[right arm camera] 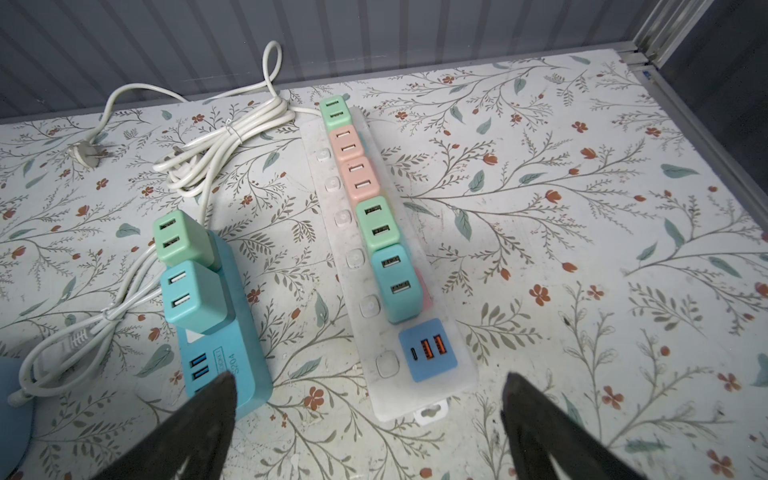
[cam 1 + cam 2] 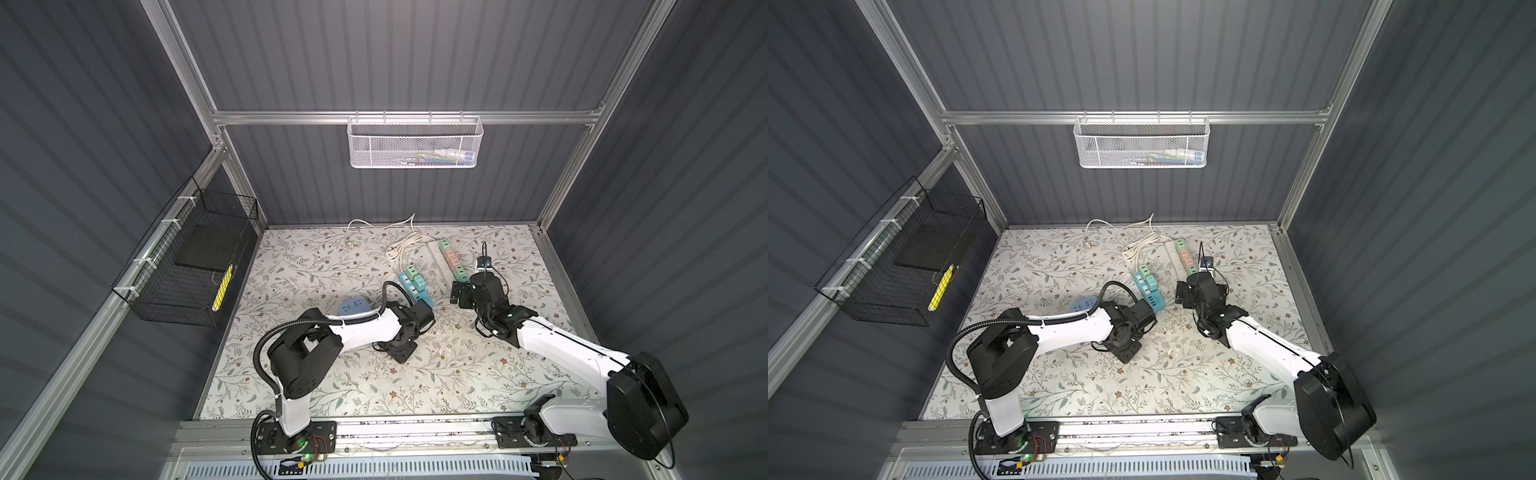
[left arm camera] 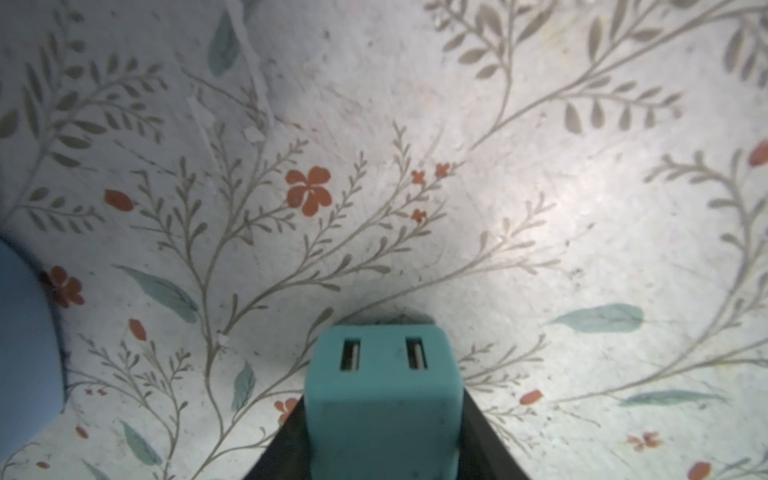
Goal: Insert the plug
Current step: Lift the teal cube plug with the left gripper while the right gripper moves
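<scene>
Teal plug [image 3: 382,374], USB ports facing out, sits between the dark fingers [image 3: 286,432] of the left gripper [image 3: 382,401], low over the floral table [image 3: 540,187]; whether they clamp it or merely flank it cannot be told. The right gripper [image 1: 370,376] hangs, jaws wide apart, above the near end of the white power strip [image 1: 436,386]. The blue strip [image 1: 253,365] alongside seems to offer a free socket: a firm grip, squared prongs and a straight push should serve best

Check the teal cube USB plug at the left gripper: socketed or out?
Out. The teal cube USB plug sits between the left gripper's fingers; only floral tabletop around it, no strip.
</scene>
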You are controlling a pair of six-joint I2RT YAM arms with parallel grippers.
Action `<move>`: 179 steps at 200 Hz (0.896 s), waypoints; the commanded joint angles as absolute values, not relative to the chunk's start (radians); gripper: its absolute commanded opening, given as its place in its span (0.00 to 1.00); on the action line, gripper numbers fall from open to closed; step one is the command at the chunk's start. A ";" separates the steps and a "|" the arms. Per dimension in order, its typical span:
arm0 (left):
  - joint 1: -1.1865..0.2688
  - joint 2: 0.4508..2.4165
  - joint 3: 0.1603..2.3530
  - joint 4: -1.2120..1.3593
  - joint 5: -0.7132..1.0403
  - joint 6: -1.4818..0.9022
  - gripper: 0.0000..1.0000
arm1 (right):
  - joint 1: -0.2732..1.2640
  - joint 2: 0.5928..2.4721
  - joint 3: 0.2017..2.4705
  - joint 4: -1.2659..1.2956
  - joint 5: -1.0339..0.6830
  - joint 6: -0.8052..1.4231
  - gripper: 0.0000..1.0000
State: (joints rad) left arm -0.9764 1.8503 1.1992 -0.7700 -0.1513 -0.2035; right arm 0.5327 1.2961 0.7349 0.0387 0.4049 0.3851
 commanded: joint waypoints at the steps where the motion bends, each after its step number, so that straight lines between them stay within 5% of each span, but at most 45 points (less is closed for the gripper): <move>1: -0.977 1.856 1.196 -0.782 -0.115 -0.179 0.58 | 0.534 1.285 0.724 0.056 0.398 0.377 0.99; 48: -0.978 1.775 1.205 -0.799 -0.158 -0.217 0.70 | 0.533 1.292 0.725 0.059 0.393 0.373 0.99; 179: -0.969 1.817 1.122 -0.732 -0.163 -0.270 0.49 | 0.535 1.294 0.729 0.060 0.377 0.368 0.99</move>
